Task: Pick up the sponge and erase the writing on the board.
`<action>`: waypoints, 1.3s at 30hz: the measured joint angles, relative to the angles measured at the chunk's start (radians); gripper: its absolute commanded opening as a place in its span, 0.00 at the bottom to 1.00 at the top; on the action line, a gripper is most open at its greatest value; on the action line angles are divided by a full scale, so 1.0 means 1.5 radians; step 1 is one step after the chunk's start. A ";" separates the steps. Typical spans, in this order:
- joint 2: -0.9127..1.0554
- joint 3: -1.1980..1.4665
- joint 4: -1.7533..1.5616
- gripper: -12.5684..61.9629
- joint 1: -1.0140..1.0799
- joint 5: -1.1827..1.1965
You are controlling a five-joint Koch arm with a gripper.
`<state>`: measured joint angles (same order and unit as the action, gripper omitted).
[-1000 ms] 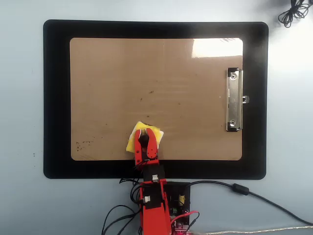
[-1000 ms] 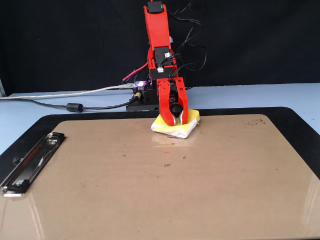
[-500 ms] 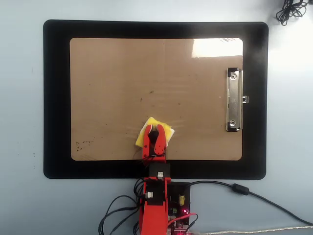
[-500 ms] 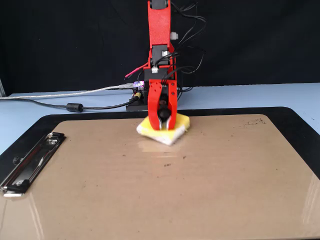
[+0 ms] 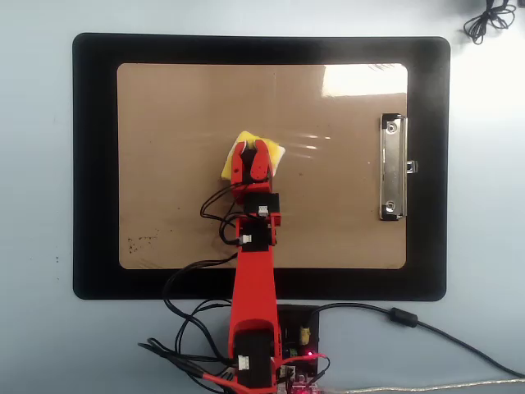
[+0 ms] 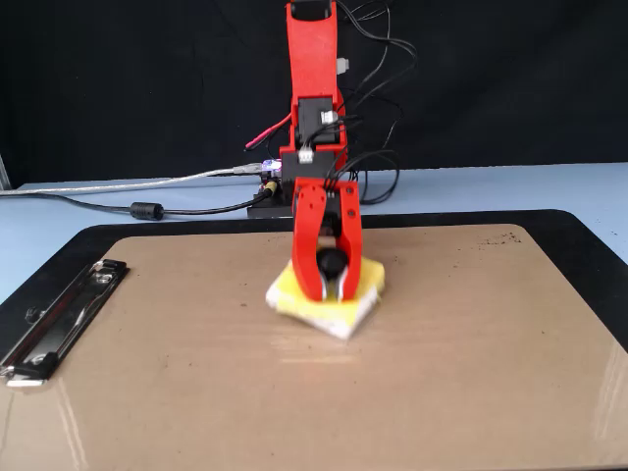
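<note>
Where the fixed view looks along the board from its near long edge, the silver clip lies closest, at the left short side. Bare brown surface fills the foreground, with a glare streak just ahead of the sponge.

Sponge: yellow with a white edge, lying on the board near its centre, one corner turned toward the camera. The overhead view places the sponge in the middle of the board, slightly toward the far long edge, well apart from the clip.

Gripper: red, pointing steeply down, its two jaws clenched around the black knob on top of the sponge. In the overhead view the gripper covers most of the sponge, and the knob does not show there.

Arm: red links rising from the wrist to the top of the fixed view. The overhead view shows it stretched out straight from its base, across the near long edge, to the board's middle.

Writing: no sketch can be made out in either view. Only faint dark specks show, near one corner.

Black mat: under the board, framing it on all sides.

Blue table: carries the cables behind the mat.
</note>
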<state>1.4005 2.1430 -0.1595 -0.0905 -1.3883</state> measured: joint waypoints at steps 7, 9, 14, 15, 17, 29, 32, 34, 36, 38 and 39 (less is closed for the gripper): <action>0.180 0.228 -0.005 0.06 0.004 0.000; 0.322 0.351 -0.001 0.06 -0.005 0.000; 0.277 0.280 0.012 0.06 -0.159 0.002; 0.208 0.209 0.003 0.06 -0.172 0.001; 0.094 0.111 -0.025 0.06 -0.166 -0.012; 0.439 0.506 -0.074 0.06 -0.020 -0.028; 0.529 0.512 -0.028 0.06 -0.020 -0.024; 0.463 0.448 -0.019 0.06 -0.022 -0.024; 0.331 0.321 -0.019 0.06 -0.022 -0.024; 0.195 0.199 -0.021 0.06 -0.019 -0.026; 0.106 0.114 -0.021 0.06 -0.020 -0.024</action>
<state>1.5601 2.3132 -0.1917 -0.1212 -1.4235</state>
